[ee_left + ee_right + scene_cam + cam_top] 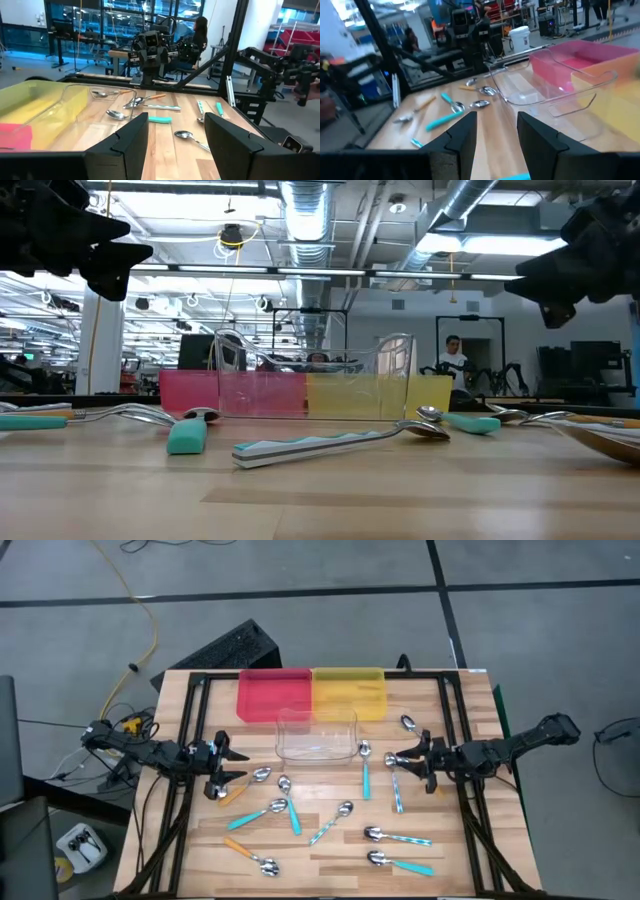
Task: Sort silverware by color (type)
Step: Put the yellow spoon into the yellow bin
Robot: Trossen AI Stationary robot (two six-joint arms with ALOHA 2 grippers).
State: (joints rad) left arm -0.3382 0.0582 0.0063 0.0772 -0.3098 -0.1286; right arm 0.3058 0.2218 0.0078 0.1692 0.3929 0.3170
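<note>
Both arms hang above the desk (330,850), nothing gripped. Left gripper (236,765) near the left edge, jaws parted and empty, an orange-handled spoon (243,787) just below it. Right gripper (392,759) toward the right edge, jaws likewise parted and empty, above a pale blue spoon (397,792). Spoons (335,822) lie scattered across the desk's middle and front. Red tray (273,696), yellow tray (349,692) and clear tray (317,735) sit by the back edge.
</note>
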